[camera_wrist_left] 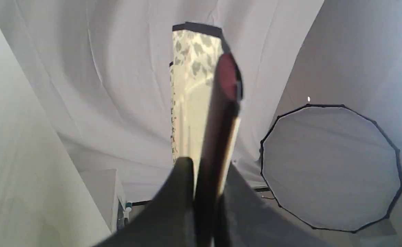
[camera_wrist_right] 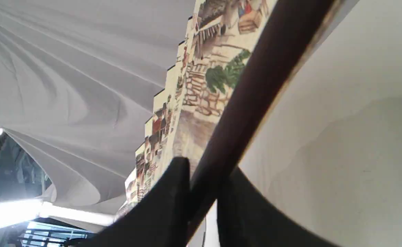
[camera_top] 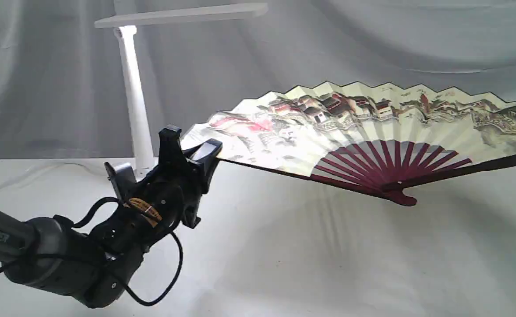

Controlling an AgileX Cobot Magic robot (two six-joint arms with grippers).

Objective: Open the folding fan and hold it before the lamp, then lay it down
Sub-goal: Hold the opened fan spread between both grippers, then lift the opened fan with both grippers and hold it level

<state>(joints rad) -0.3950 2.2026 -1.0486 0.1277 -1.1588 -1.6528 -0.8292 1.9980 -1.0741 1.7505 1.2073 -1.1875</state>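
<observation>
Folding fan [camera_top: 372, 127]: fully spread and held clear of the tabletop [camera_top: 306, 264], with nothing under it but its own shadow. The pleated leaf faces the exterior camera at a tilt. The pivot end sits lowest and nearest that camera, and the maroon ribs radiate up from it into the painted paper. The right outer rib runs out of the exterior view at the right edge.

Lamp [camera_top: 134, 97]: upright on the tabletop behind the fan's left end. Its flat bar head extends to the right, above the leaf's left portion.

Left claw [camera_top: 191, 143]: closed on the fan's left outer rib at the leaf's end. The left wrist view shows the claw [camera_wrist_left: 206, 171] with the dark rib clamped between both fingers.

Right claw [camera_wrist_right: 207, 171]: closed on the right outer rib, which passes between its two fingers. It is outside the exterior view.
</observation>
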